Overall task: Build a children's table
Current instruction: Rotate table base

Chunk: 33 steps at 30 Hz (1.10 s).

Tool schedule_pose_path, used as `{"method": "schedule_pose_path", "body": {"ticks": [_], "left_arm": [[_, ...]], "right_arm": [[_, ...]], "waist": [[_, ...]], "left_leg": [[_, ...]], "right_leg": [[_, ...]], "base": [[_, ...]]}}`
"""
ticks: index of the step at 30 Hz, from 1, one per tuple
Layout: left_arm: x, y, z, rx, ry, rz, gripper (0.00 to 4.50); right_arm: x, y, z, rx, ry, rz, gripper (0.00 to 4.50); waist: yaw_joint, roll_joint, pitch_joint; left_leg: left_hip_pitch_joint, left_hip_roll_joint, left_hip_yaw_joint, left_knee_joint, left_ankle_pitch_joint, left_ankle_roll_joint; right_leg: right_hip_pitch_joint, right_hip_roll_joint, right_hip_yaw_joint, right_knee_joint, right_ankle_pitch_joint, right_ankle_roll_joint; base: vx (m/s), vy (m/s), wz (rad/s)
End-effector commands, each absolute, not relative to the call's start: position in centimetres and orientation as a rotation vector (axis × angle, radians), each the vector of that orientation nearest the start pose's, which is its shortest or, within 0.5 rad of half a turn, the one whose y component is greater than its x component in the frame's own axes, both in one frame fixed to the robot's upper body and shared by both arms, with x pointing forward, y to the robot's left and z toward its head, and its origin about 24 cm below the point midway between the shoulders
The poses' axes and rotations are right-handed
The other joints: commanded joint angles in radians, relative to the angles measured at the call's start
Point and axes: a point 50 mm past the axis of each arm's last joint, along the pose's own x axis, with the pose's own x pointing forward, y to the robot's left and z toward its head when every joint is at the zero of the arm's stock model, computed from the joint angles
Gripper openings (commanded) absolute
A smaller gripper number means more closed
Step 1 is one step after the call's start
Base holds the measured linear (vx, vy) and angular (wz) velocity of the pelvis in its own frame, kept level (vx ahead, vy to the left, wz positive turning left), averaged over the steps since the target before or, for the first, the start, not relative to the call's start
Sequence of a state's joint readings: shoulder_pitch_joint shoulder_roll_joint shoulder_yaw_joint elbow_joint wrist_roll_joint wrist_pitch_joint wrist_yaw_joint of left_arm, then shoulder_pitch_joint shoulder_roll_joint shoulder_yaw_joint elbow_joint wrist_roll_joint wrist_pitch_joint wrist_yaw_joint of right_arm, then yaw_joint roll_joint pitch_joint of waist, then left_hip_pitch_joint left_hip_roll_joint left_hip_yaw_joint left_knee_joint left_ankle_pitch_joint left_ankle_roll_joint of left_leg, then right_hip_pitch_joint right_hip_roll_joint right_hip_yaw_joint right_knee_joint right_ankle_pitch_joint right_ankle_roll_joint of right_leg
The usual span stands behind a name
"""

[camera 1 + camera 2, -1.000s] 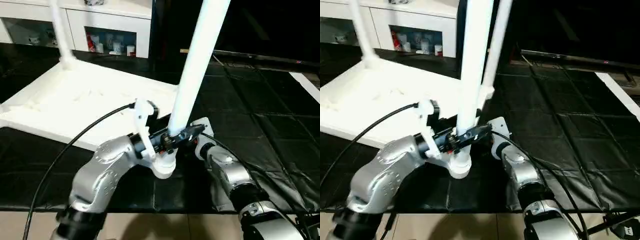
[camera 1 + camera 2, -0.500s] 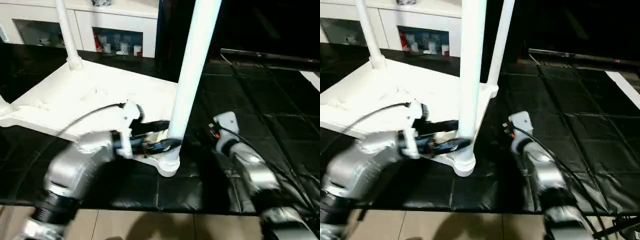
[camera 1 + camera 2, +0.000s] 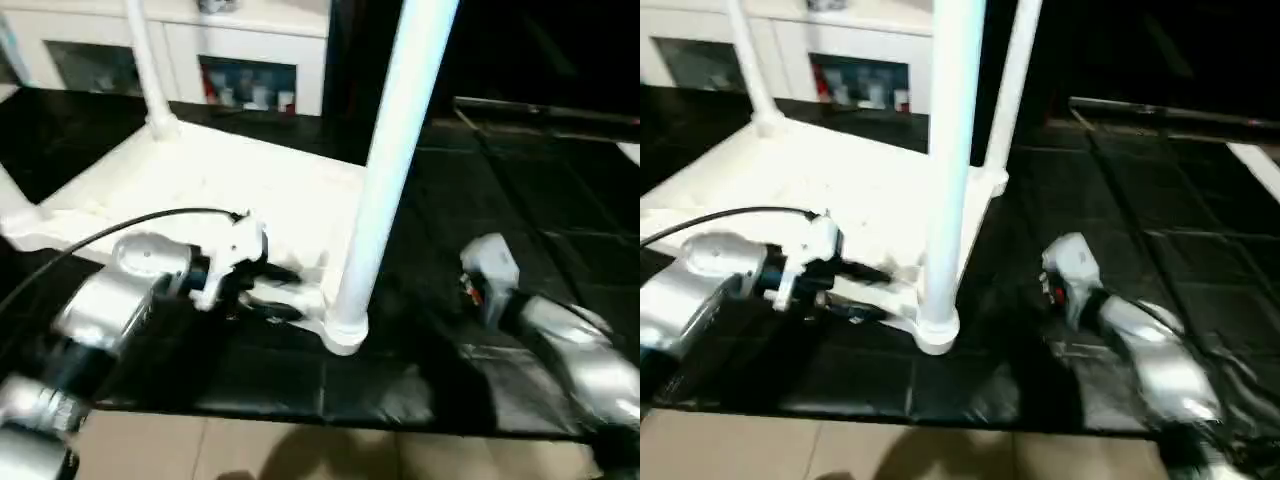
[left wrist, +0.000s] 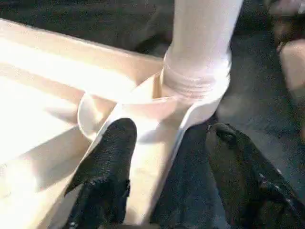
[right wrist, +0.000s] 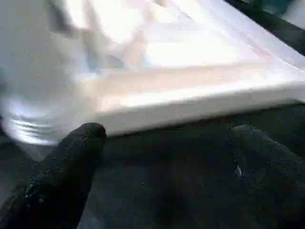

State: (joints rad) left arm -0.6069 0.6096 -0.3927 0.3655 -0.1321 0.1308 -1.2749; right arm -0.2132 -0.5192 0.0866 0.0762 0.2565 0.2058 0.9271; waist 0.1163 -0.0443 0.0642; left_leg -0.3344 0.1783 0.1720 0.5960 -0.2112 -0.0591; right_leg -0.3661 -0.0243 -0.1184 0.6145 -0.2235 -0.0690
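Note:
The children's table lies upside down on a black mat, its white top (image 3: 190, 180) showing the ribbed underside. A long white leg (image 3: 390, 170) stands upright in the near corner socket (image 3: 343, 335), and two more legs (image 3: 148, 70) (image 3: 1020, 80) stand in the far corners. My left gripper (image 4: 171, 138) is open just left of the near socket, clear of the leg, with one finger (image 4: 109, 162) over the table's rim. My right gripper (image 5: 167, 138) is open and holds nothing. It faces the table's edge from the right, a hand's width from the leg.
A white cabinet with glass doors (image 3: 250, 60) stands behind the mat. The black quilted mat (image 3: 520, 200) stretches to the right. Tan floor (image 3: 300, 450) runs along its near edge. A black cable (image 3: 100, 240) arcs over my left forearm.
Both grippers have come off the near leg. The left one drew back to the left and the right one to the right. The leg stays standing in its socket. The camera also shifted.

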Motion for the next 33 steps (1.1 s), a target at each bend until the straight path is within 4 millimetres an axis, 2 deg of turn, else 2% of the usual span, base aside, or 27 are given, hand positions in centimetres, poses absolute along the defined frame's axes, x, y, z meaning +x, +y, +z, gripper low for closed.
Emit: {"method": "schedule_pose_path", "body": {"ticks": [1, 2, 5, 6, 8, 9, 10, 12, 13, 16, 17, 18, 19, 21, 23, 25, 31, 33], "left_arm": [[31.3, 15.7, 9.4, 0.622, 0.407, -1.418, 2.34], [31.6, 15.7, 9.2, 0.645, 0.411, -1.419, 2.34], [32.5, 15.1, 8.9, 0.680, 0.398, -1.428, 1.92], [32.7, 14.9, 8.9, 0.689, 0.395, -1.432, 1.90], [32.9, 14.8, 8.7, 0.698, 0.400, -1.440, 1.88], [33.1, 14.7, 8.5, 0.721, 0.410, -1.458, 1.75], [33.2, 14.7, 8.3, 0.733, 0.412, -1.462, 1.48], [33.4, 14.6, 8.0, 0.754, 0.418, -1.470, 1.48], [33.4, 14.5, 7.8, 0.761, 0.423, -1.475, 1.49], [33.5, 14.5, 7.6, 0.768, 0.441, -1.495, 1.12], [33.5, 14.6, 7.5, 0.758, 0.456, -1.506, 1.08], [33.5, 14.7, 7.4, 0.748, 0.471, -1.515, 1.08], [33.5, 14.7, 7.4, 0.741, 0.480, -1.522, 1.03], [33.6, 14.8, 7.5, 0.722, 0.484, -1.525, 0.62], [33.8, 14.8, 7.9, 0.693, 0.466, -1.530, 0.59], [33.8, 14.8, 7.9, 0.676, 0.467, -1.532, 0.36], [33.9, 14.9, 8.3, 0.618, 0.510, -1.561, 0.36], [33.8, 15.0, 8.4, 0.602, 0.528, -1.582, 0.69]], "right_arm": [[26.6, -18.5, 7.6, -0.213, 0.233, 1.033, 4.50], [26.1, -18.4, 7.8, -0.219, 0.251, 1.080, 4.50], [25.2, -18.2, 8.1, -0.223, 0.298, 1.162, 4.50], [25.1, -18.1, 8.2, -0.217, 0.304, 1.170, 4.50], [24.9, -18.0, 8.3, -0.215, 0.306, 1.174, 4.50], [24.8, -17.9, 8.6, -0.211, 0.313, 1.181, 4.50], [24.7, -17.9, 8.7, -0.210, 0.315, 1.182, 4.50], [24.5, -17.9, 8.7, -0.208, 0.319, 1.183, 4.50], [24.4, -17.9, 8.7, -0.207, 0.322, 1.184, 4.50], [24.2, -18.0, 8.8, -0.202, 0.330, 1.184, 4.50], [24.1, -18.0, 8.8, -0.199, 0.334, 1.182, 4.50], [24.1, -18.1, 8.8, -0.197, 0.337, 1.177, 4.50], [24.0, -18.2, 8.8, -0.195, 0.341, 1.174, 4.50], [24.0, -18.3, 8.7, -0.197, 0.345, 1.163, 4.50], [24.0, -18.4, 8.7, -0.199, 0.348, 1.153, 4.50], [23.9, -18.4, 8.7, -0.200, 0.349, 1.152, 4.50], [24.0, -18.4, 8.6, -0.199, 0.353, 1.146, 4.50], [24.0, -18.3, 8.6, -0.196, 0.351, 1.150, 4.50]], "waist": [[0.008, 0.008, -0.070], [0.007, 0.008, -0.070], [0.010, 0.009, -0.070], [0.016, 0.016, -0.071], [0.022, 0.013, -0.071], [0.024, 0.019, -0.071], [0.027, 0.019, -0.073], [0.030, 0.022, -0.074], [0.032, 0.017, -0.074], [0.035, 0.023, -0.074], [0.036, 0.028, -0.074], [0.036, 0.024, -0.073], [0.036, 0.025, -0.075], [0.036, 0.027, -0.075], [0.037, 0.026, -0.077], [0.036, 0.027, -0.078], [0.036, 0.029, -0.081], [0.038, 0.029, -0.080]], "left_leg": [[-0.005, 0.073, -0.032, -0.061, -0.044, 0.080], [-0.007, 0.072, -0.032, -0.062, -0.042, 0.081], [-0.007, 0.067, -0.029, -0.059, -0.044, 0.086], [-0.006, 0.066, -0.030, -0.057, -0.046, 0.087], [-0.005, 0.070, -0.031, -0.059, -0.051, 0.082], [-0.007, 0.070, -0.032, -0.059, -0.050, 0.078], [-0.005, 0.070, -0.032, -0.058, -0.052, 0.074], [-0.004, 0.070, -0.032, -0.058, -0.054, 0.072], [-0.006, 0.069, -0.030, -0.058, -0.062, 0.068], [-0.007, 0.068, -0.031, -0.058, -0.069, 0.062], [-0.005, 0.067, -0.030, -0.058, -0.075, 0.060], [-0.005, 0.067, -0.030, -0.059, -0.074, 0.061], [-0.006, 0.068, -0.031, -0.060, -0.074, 0.061], [-0.005, 0.067, -0.030, -0.059, -0.079, 0.060], [-0.007, 0.063, -0.029, -0.058, -0.069, 0.062], [-0.009, 0.066, -0.030, -0.057, -0.064, 0.064], [-0.010, 0.072, -0.032, -0.057, -0.051, 0.069], [-0.011, 0.071, -0.031, -0.057, -0.048, 0.068]], "right_leg": [[0.058, -0.142, 0.087, -0.075, -0.104, -0.048], [0.059, -0.141, 0.087, -0.075, -0.101, -0.052], [0.060, -0.140, 0.086, -0.080, -0.096, -0.052], [0.060, -0.138, 0.086, -0.082, -0.104, -0.043], [0.059, -0.141, 0.085, -0.082, -0.107, -0.040], [0.059, -0.141, 0.085, -0.083, -0.102, -0.041], [0.059, -0.141, 0.085, -0.082, -0.095, -0.037], [0.059, -0.141, 0.085, -0.082, -0.086, -0.036], [0.060, -0.144, 0.085, -0.082, -0.091, -0.037], [0.060, -0.143, 0.083, -0.086, -0.128, -0.029], [0.060, -0.142, 0.083, -0.091, -0.146, -0.014], [0.060, -0.141, 0.083, -0.092, -0.155, -0.006], [0.060, -0.142, 0.082, -0.092, -0.155, -0.006], [0.059, -0.143, 0.081, -0.093, -0.161, -0.008], [0.060, -0.141, 0.081, -0.092, -0.158, -0.002], [0.060, -0.142, 0.079, -0.090, -0.152, -0.002], [0.059, -0.146, 0.081, -0.083, -0.108, -0.028], [0.060, -0.147, 0.082, -0.084, -0.107, -0.031]], "base": [[0.000, 0.000, 0.00], [0.000, 0.000, 0.00], [0.000, 0.000, 0.00], [0.000, 0.000, 0.00], [0.000, 0.000, 0.00], [0.000, 0.000, 0.00], [0.000, 0.000, 0.00], [0.000, 0.000, 0.00], [0.000, 0.000, 0.00], [0.000, 0.000, 0.00], [0.000, 0.000, 0.00], [0.000, 0.000, 0.00], [0.000, 0.000, 0.00], [0.000, 0.000, 0.00], [0.000, 0.000, 0.00], [0.000, 0.000, 0.00], [0.000, 0.000, 0.00], [0.000, 0.000, 0.00]]}}
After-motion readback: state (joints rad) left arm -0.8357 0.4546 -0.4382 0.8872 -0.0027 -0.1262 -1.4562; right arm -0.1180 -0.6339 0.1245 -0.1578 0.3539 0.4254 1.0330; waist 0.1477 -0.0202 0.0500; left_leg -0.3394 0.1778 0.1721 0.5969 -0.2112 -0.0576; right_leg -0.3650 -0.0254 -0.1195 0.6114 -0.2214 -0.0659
